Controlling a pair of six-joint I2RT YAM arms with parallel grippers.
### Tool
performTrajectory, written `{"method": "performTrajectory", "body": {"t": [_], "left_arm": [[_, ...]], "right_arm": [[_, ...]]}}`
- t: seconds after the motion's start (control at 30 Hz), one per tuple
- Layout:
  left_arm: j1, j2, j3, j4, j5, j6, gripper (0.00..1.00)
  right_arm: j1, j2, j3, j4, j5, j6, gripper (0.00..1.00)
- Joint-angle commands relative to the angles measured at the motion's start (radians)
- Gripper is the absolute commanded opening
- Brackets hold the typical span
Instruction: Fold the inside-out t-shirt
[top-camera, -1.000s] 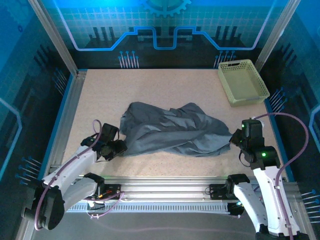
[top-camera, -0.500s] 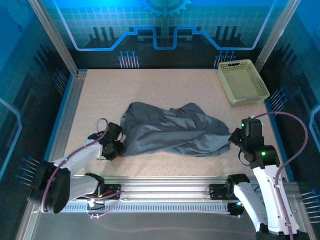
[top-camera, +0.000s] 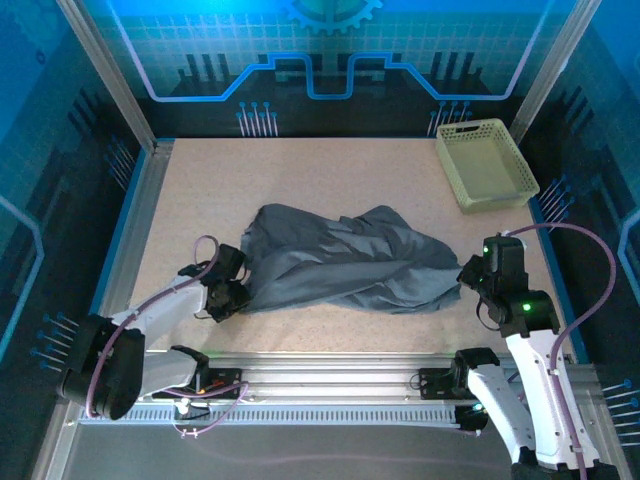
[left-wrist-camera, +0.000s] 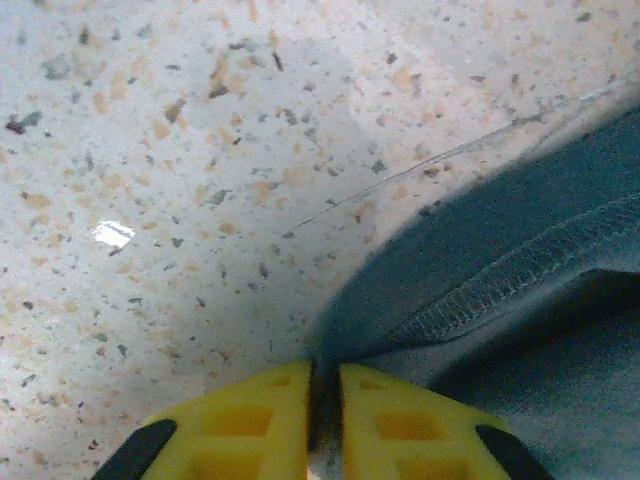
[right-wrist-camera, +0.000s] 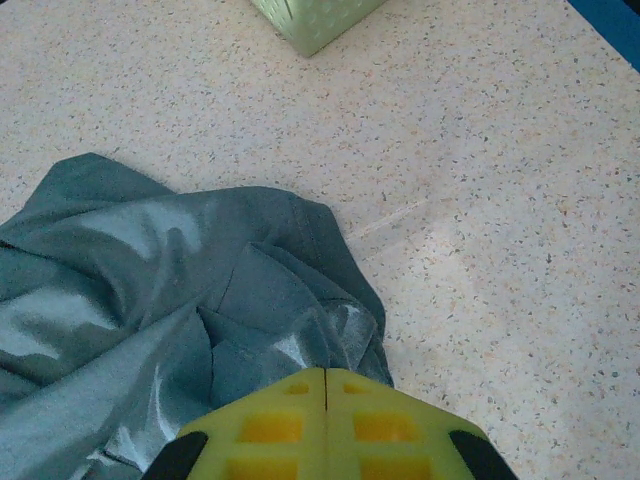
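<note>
On the speckled tabletop (top-camera: 300, 180), the inside-out t-shirt (top-camera: 340, 262) is lying crumpled at the middle, its sleeves lost in folds. The left hand (left-wrist-camera: 322, 400) is pinching its stitched hem. The right hand (right-wrist-camera: 327, 400) is pressing its pads together at the other end, hiding any cloth caught.

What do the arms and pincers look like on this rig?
The left arm and right arm have white shells with black joints and black wrist housings. A purple cable loops along each. Green indicator lights glow on the right arm. The left pincer and right pincer have yellow fingers with recessed square pockets and black backing.
</note>
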Motion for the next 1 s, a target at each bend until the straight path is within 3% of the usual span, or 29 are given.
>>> {"method": "performTrajectory", "body": {"t": [0.0,0.07,0.23,0.53,0.7,0.83,0.97], "left_arm": [[-0.007,-0.015,0.037,0.004,0.002,0.016,0.06],[-0.003,-0.048,0.072,-0.012,-0.014,0.034,0.0],[0.059,-0.155,0.313,-0.081,-0.06,0.12,0.0],[0.151,-0.125,0.977,-0.118,-0.149,0.219,0.0],[0.16,-0.107,1.254,-0.102,-0.187,0.293,0.0],[0.16,-0.104,1.37,-0.092,-0.184,0.334,0.0],[0.16,-0.139,1.374,-0.069,-0.171,0.353,0.0]], "right_arm": [[-0.015,-0.001,0.008,0.016,0.002,-0.007,0.0],[-0.017,0.002,0.035,0.016,0.012,-0.018,0.0],[-0.033,0.065,0.266,0.023,0.016,-0.082,0.0],[-0.036,0.257,0.905,0.091,-0.03,-0.234,0.0],[-0.036,0.345,1.198,0.107,-0.056,-0.321,0.0],[-0.036,0.385,1.356,0.119,-0.087,-0.366,0.0],[-0.035,0.388,1.428,0.151,-0.118,-0.397,0.0]]}}
